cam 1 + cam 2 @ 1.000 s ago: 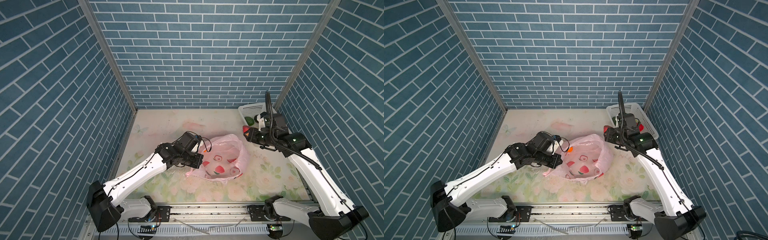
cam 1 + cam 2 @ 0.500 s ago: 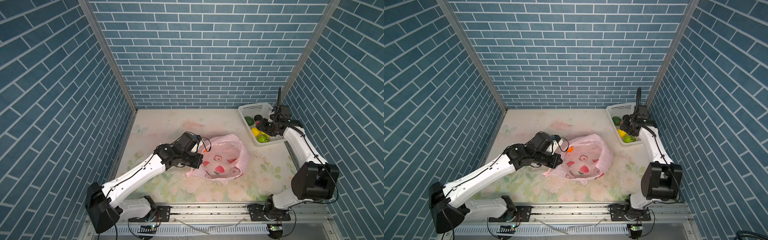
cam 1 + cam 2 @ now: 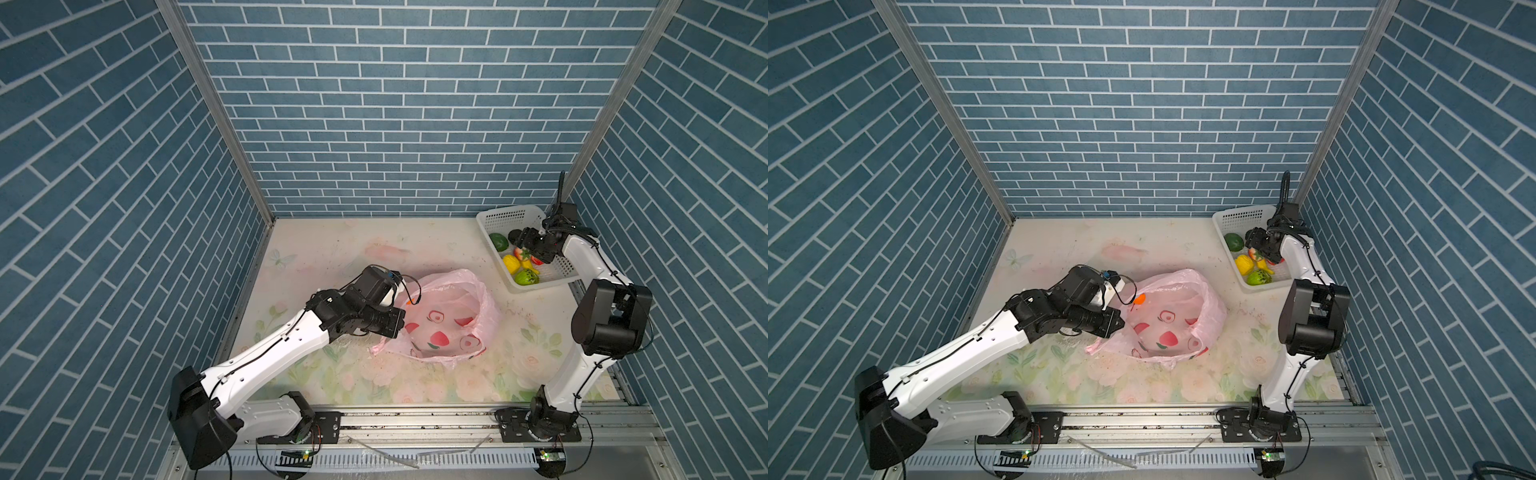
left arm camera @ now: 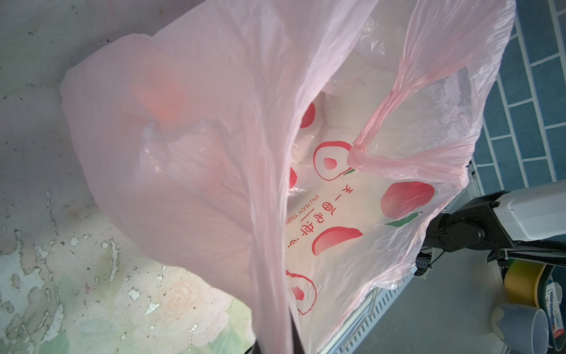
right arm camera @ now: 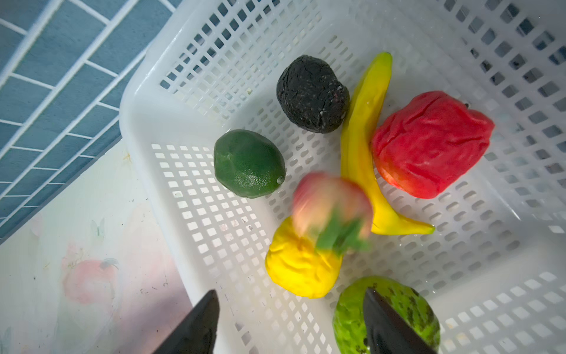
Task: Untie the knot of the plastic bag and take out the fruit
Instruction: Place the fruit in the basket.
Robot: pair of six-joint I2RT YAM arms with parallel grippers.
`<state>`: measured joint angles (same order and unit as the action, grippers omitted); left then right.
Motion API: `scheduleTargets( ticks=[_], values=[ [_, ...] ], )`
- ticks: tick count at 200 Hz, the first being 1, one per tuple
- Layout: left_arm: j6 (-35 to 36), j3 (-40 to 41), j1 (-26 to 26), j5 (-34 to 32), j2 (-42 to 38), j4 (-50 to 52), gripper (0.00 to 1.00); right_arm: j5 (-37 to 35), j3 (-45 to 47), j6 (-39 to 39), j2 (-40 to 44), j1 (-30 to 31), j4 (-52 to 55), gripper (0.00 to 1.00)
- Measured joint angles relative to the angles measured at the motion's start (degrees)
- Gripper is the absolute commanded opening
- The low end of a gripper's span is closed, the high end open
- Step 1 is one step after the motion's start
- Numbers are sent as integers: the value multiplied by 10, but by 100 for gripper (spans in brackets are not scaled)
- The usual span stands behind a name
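The plastic bag (image 3: pixel 486 307) pinched in left jaws; right jaws spread above basket (image 3: pixel 507 216) holding fruit (image 5: pixel 248 164).

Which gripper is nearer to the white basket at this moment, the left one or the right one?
Right. The right gripper hangs open just above the white basket, over the fruit in it. The left gripper is far off, shut on the plastic bag's edge mid-table.

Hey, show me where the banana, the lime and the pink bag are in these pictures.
banana (image 5: pixel 360 153): right wrist view, middle of its yellow body.
lime (image 5: pixel 248 164): right wrist view, centre of its dark green skin.
pink bag (image 3: pixel 489 305): in a top view, its bunched side wall.
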<state>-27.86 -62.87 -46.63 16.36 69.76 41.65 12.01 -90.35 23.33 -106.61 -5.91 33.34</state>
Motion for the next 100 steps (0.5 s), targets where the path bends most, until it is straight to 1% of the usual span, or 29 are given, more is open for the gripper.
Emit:
scheduleTargets(
  ticks=[58, 100],
  values=[
    [0, 0, 0, 0, -5, 0, 0, 1, 0, 2, 3, 0, 1, 77],
    [0, 0, 0, 0, -5, 0, 0, 14, 1, 3, 37, 3, 6, 78]
  ],
)
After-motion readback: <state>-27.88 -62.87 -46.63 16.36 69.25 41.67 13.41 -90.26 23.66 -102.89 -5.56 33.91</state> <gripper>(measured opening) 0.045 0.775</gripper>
